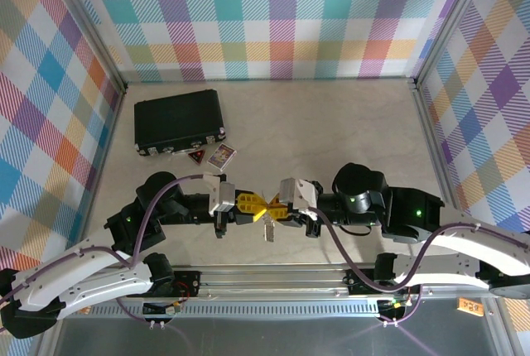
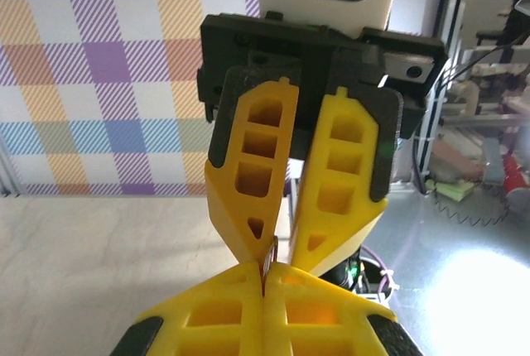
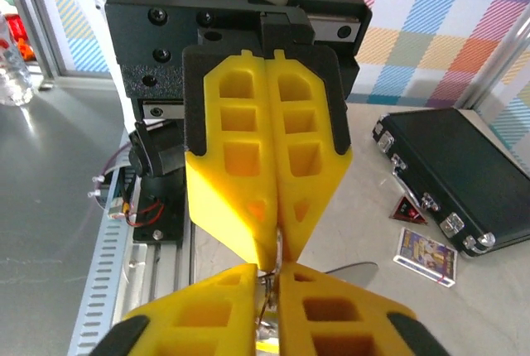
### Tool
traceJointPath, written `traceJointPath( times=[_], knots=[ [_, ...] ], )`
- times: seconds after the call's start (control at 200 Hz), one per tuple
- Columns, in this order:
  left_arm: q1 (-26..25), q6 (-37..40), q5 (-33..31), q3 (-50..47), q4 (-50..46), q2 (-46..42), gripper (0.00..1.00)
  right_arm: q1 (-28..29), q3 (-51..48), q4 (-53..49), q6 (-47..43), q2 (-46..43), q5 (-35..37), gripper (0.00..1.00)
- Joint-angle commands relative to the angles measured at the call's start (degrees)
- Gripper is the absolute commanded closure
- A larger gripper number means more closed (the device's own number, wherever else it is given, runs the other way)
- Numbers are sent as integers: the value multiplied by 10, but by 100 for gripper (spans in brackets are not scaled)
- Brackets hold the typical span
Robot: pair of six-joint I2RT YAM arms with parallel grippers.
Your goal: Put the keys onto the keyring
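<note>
Meeting tip to tip above the counter (image 1: 331,124), the left gripper (image 1: 257,204), jaws together, and the right gripper (image 1: 276,208), jaws a sliver apart around thin wire (grip unconfirmed), apparently steady the keyring (image 1: 267,229) mid-air for threading; a silver key hangs below the fingertips.

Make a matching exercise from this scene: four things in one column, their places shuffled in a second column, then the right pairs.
Things
1. black case
2. picture card
3. left fingers
4. silver piece

Places
A. hanging under the meeting fingertips
B. back left of the table
C. by the case's near edge
D. tip to tip with the right fingers

Pairs: 1-B, 2-C, 3-D, 4-A
</note>
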Motion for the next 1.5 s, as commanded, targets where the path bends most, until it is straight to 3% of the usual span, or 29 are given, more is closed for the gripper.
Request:
traceJointPath(
  times=[0.0,0.215,0.365,0.47,1.495],
  knots=[
    [-1,-25,13,-5,84,-8,100,10,-12,29,10,-8,-42,93],
    [-1,-22,9,-4,78,-12,100,9,-8,19,7,-13,-29,99],
    [-1,-20,6,-4,75,-13,100,9,-11,21,10,-22,-22,76],
    [-1,-20,9,-4,79,-13,100,9,-23,34,13,-33,-24,70],
    [-1,-29,38,0,98,-16,100,9,-108,110,36,-55,10,64]
  ],
)
